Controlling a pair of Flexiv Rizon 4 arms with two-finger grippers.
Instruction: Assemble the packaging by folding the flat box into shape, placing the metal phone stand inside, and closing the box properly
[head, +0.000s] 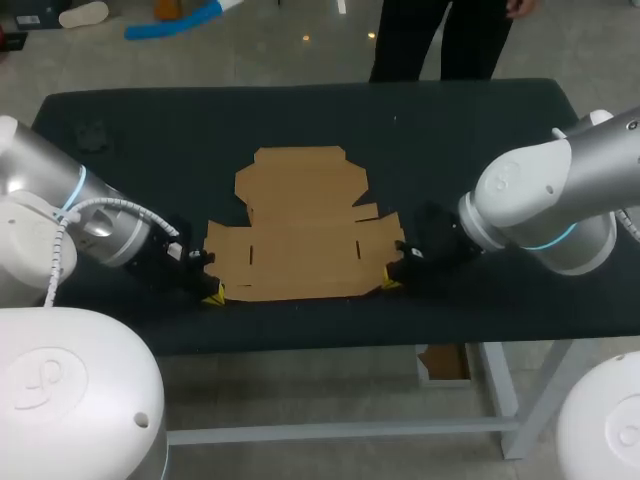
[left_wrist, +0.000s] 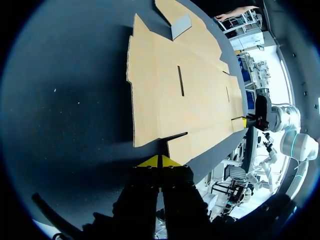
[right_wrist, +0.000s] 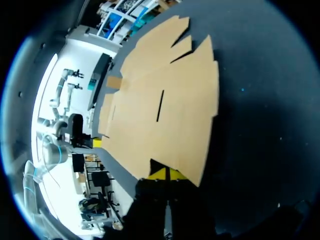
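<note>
The flat brown cardboard box (head: 300, 225) lies unfolded in the middle of the dark table. My left gripper (head: 213, 297) is shut at the box's near left corner. In the left wrist view its yellow tips (left_wrist: 159, 161) meet just at the cardboard's (left_wrist: 185, 85) near edge, beside a slit. My right gripper (head: 390, 283) is shut at the near right corner. In the right wrist view its tips (right_wrist: 167, 173) touch the cardboard's (right_wrist: 165, 100) edge. Each wrist view shows the other gripper across the sheet. No metal phone stand appears in any view.
The dark table (head: 480, 130) extends bare on all sides of the cardboard, with its front edge close behind both grippers. One small flap (left_wrist: 181, 26) on the sheet's left side stands slightly raised.
</note>
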